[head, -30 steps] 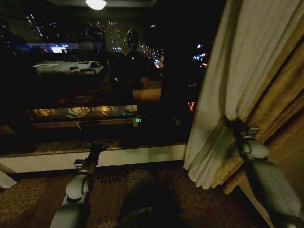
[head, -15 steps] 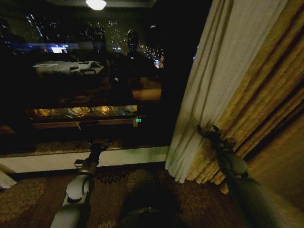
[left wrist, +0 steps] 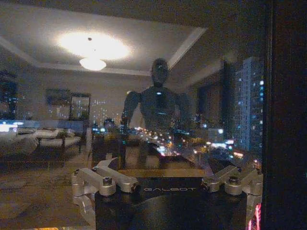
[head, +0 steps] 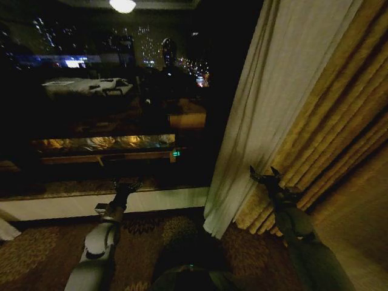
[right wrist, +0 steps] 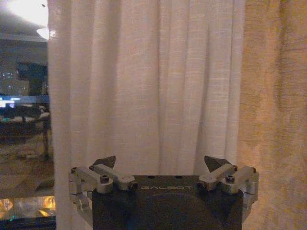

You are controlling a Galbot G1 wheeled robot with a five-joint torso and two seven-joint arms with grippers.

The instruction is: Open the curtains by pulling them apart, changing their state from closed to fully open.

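Observation:
One sheer cream-white curtain hangs loose on the right of the dark window, its lower edge near the floor. In the right wrist view the same pleated curtain is straight ahead and close. My right gripper is open just in front of the curtain's right side, where it meets the golden drape, and holds nothing. Its fingers stand spread with cloth behind them, not between them. My left gripper is held low by the window sill, open and empty, pointing at the glass.
Thick golden drapes hang right of the sheer panel. The bare window glass shows night city lights and the room's reflection, with my own reflection. A pale sill runs below it, above patterned carpet.
My right gripper held the curtain bunched far to the right, then opened and let it go. The panel has swung back leftward and hangs loose; the right arm moved left. The left arm stayed still.

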